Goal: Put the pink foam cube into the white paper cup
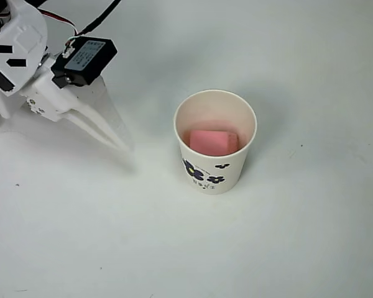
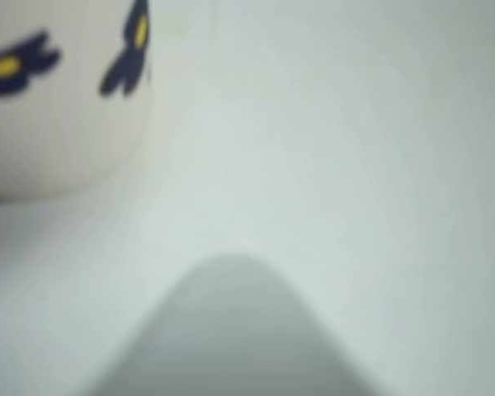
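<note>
The small salmon-pink foam cube (image 1: 214, 141), seemingly light and squashy, lies inside the flowered white paper cup (image 1: 215, 171), centre frame; its flat opposite faces suit pinching. The white two-finger gripper (image 1: 121, 146), upper left, holds nothing, fingers nearly together.

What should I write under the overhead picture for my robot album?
Pink foam cube sits inside the flowered paper cup, with the robot's gripper off to the left on the white table.

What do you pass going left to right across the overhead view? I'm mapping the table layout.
The arm's white body with its black motor block → the gripper with its pale fingers pointing right and down → the white paper cup, standing upright with the pink foam cube inside it.
</note>
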`<action>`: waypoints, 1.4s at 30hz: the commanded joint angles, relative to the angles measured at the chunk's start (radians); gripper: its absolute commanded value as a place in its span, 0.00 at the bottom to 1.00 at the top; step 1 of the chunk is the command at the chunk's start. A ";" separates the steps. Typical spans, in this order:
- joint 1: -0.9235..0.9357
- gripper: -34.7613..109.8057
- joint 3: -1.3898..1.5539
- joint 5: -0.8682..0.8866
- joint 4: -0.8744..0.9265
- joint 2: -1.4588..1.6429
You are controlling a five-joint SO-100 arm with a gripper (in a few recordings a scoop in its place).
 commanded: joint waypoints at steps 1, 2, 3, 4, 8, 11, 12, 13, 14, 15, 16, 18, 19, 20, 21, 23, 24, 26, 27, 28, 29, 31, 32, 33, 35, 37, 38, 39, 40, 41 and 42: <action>-0.021 0.24 -0.020 0.158 0.167 0.017; -0.035 0.24 -0.020 0.184 0.198 0.017; -0.048 0.24 -0.020 0.198 0.219 0.017; -0.057 0.24 -0.020 0.190 0.219 0.017; -0.072 0.24 -0.020 0.166 0.222 0.017; -0.075 0.24 -0.020 0.112 0.232 0.017; -0.075 0.24 -0.020 0.086 0.236 0.017; -0.075 0.24 -0.020 0.058 0.241 0.017; -0.077 0.24 -0.020 0.026 0.249 0.017; -0.077 0.24 -0.020 -0.012 0.258 0.017; -0.077 0.24 -0.020 -0.061 0.270 0.017; -0.077 0.24 -0.020 -0.153 0.284 0.017; -0.081 0.24 -0.020 -0.169 0.296 0.017; -0.087 0.24 -0.020 -0.199 0.302 0.017; -0.097 0.24 -0.020 -0.229 0.304 0.017; -0.120 0.24 -0.020 -0.256 0.305 0.017; -0.130 0.24 -0.020 -0.256 0.305 0.017; -0.135 0.24 -0.020 -0.256 0.305 0.017; -0.135 0.24 -0.020 -0.256 0.305 0.017; -0.135 0.24 -0.020 -0.256 0.305 0.017; -0.135 0.24 -0.020 -0.256 0.305 0.017; -0.135 0.24 -0.020 -0.256 0.307 0.017; -0.135 0.24 -0.020 -0.256 0.307 0.017; -0.135 0.24 -0.020 -0.256 0.307 0.017; -0.135 0.24 -0.020 -0.256 0.307 0.017; -0.135 0.24 -0.020 -0.256 0.307 0.017; -0.135 0.24 -0.020 -0.256 0.307 0.017; -0.135 0.24 -0.020 -0.256 0.307 0.017; -0.135 0.24 -0.020 -0.256 0.307 0.017; -0.135 0.24 -0.020 -0.256 0.307 0.017; -0.135 0.24 -0.020 -0.256 0.307 0.017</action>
